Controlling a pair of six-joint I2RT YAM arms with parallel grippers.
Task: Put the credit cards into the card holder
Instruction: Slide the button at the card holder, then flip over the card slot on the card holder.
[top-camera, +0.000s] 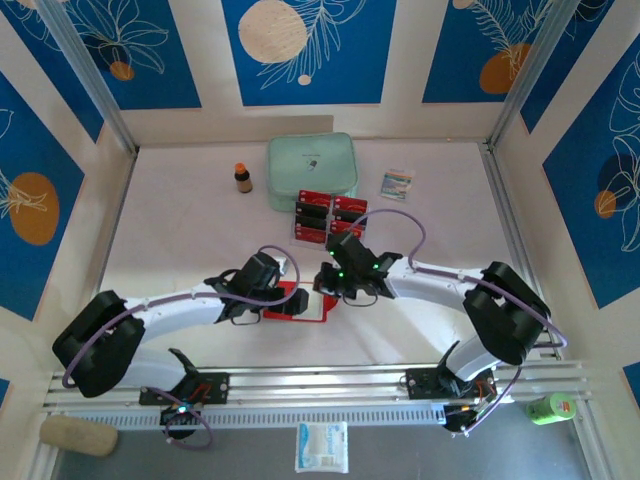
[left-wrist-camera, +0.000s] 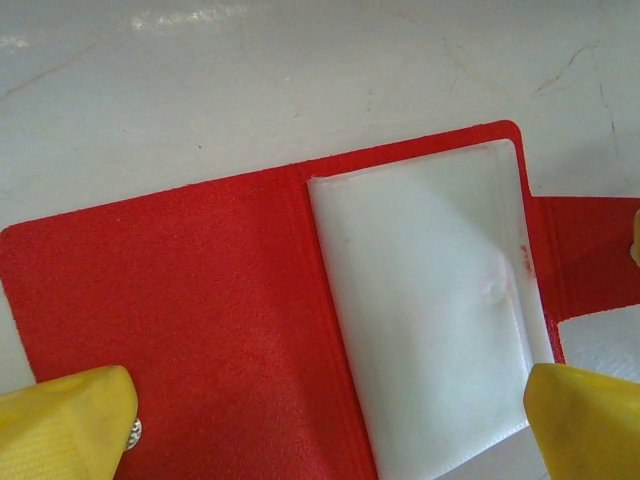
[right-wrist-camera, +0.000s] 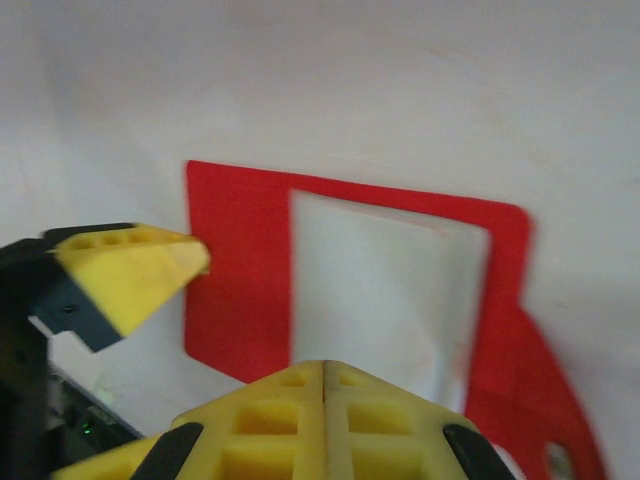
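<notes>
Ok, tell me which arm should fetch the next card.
Right, probably. The right claw, shut, sits nearest the credit cards stacked just beyond it, while the left claw is open astride the opened card holder, well placed to steady it.

White arms (top-camera: 180, 305), purple cables (top-camera: 424, 240), yellow fingertips (left-wrist-camera: 65, 420)

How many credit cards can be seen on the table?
6, it seems: the credit cards lie in two columns of three, just in front of the mint-green case. The nearest ones are partly behind the right arm, so more may be hidden.
</notes>
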